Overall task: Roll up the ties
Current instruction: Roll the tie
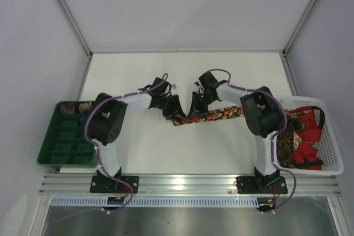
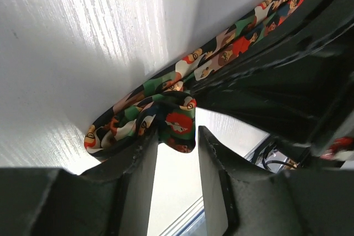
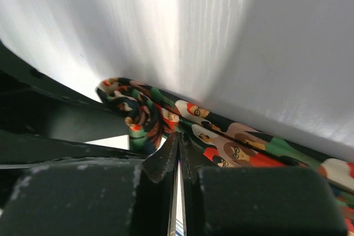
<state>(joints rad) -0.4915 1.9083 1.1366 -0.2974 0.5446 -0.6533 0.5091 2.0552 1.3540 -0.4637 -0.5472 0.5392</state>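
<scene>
Both pincers meet at the left end of a tie lying mid-desk.

The tie runs left to right across the white desk, its left end curled into a small loose roll. The left pincer is released: its jaws stand apart with that curled end at their tips, not squeezed. The right pincer is clenched, tips together right at the tie's edge just beside the curl; whether any cloth is caught between them cannot be told. A rolled tie sits in the far corner of the green tray on the left, and more ties lie heaped in the white basket on the right.
</scene>
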